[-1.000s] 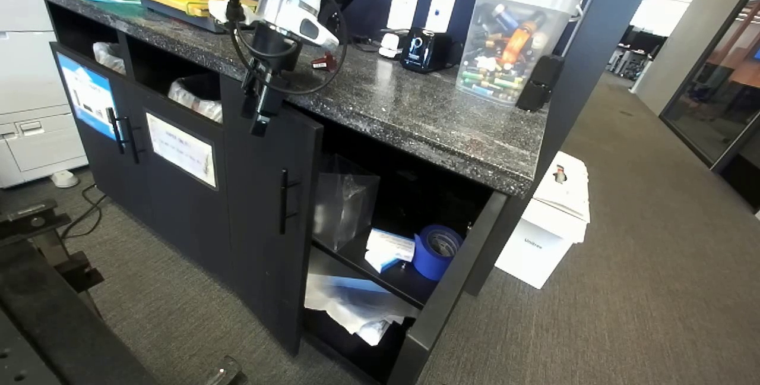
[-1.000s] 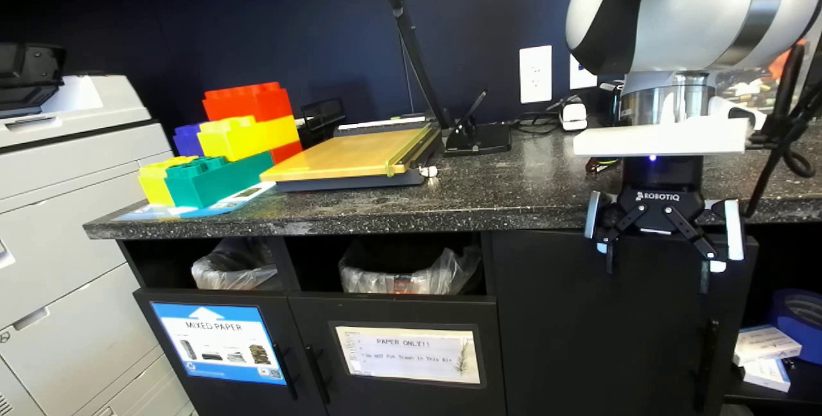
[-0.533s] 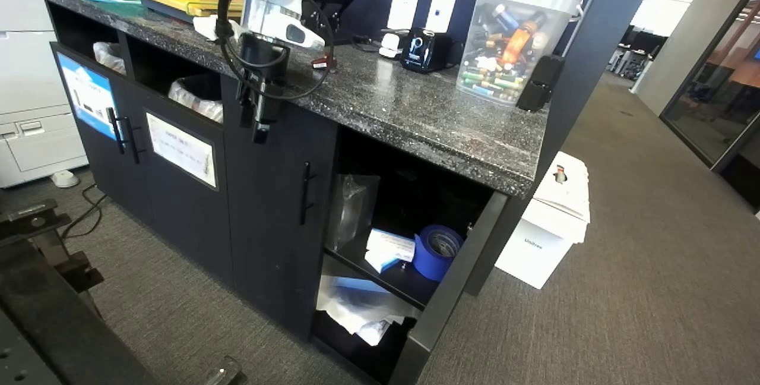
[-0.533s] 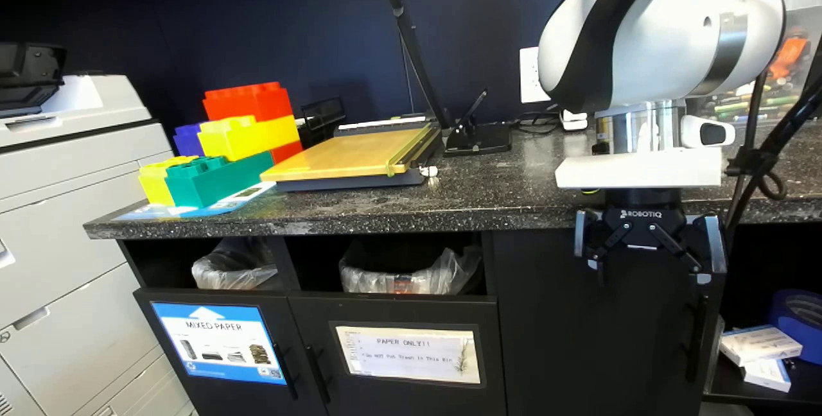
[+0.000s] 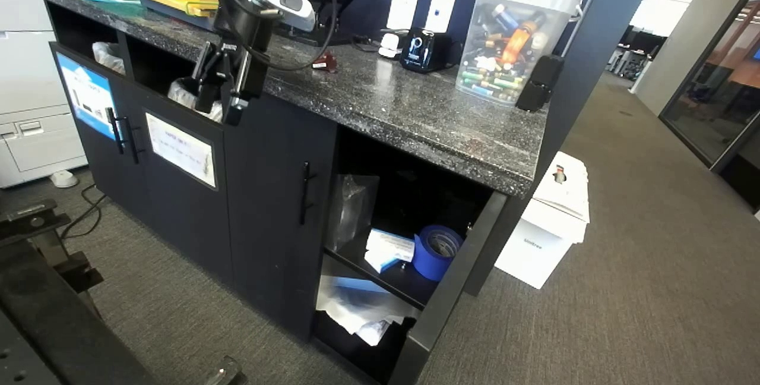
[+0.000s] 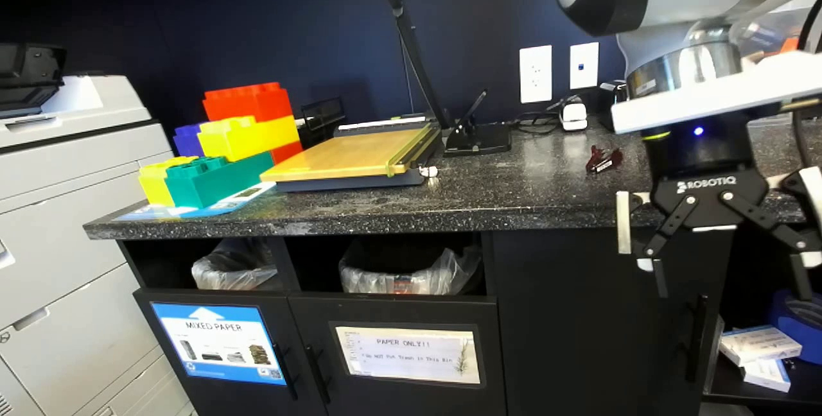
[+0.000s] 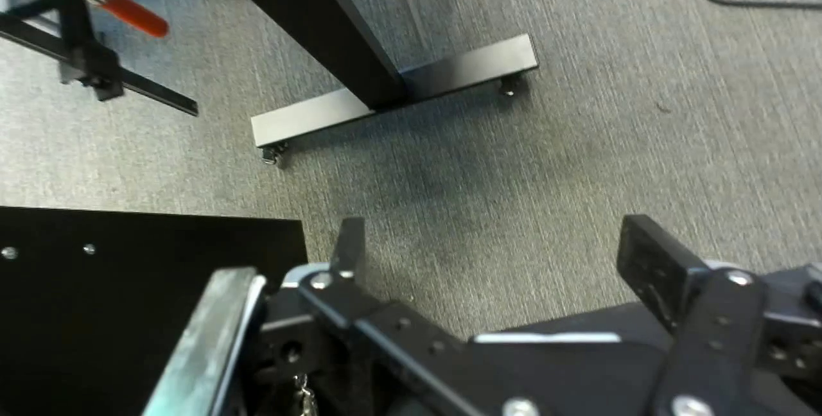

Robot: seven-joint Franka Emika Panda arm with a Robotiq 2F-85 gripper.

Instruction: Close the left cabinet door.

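Observation:
The left cabinet door [image 5: 270, 207] is a plain black panel with a slim dark bar handle [image 5: 304, 193]. It looks flush, or nearly so, with the cabinet front. It also shows in an exterior view [image 6: 591, 320], with its handle near the right edge. My gripper [image 5: 219, 109] is open and empty, tilted, in front of the door's top and the counter edge, apparently apart from the door. It also shows in an exterior view [image 6: 731, 286]. In the wrist view, the fingers [image 7: 494, 223] are spread wide over carpet with nothing between them.
Another black cabinet door [image 5: 445, 290] stands open on the right. Blue tape [image 5: 436, 251] and small boxes lie on the shelf inside. The stone counter [image 5: 380, 100] overhangs the doors. A black panel with screws [image 7: 128, 287] and a stand's foot [image 7: 462, 72] show in the wrist view.
The left cabinet door swung inward from slightly ajar between one second and half a second ago. Since then my gripper has lifted, tilted and moved away from the door, which has stayed put.

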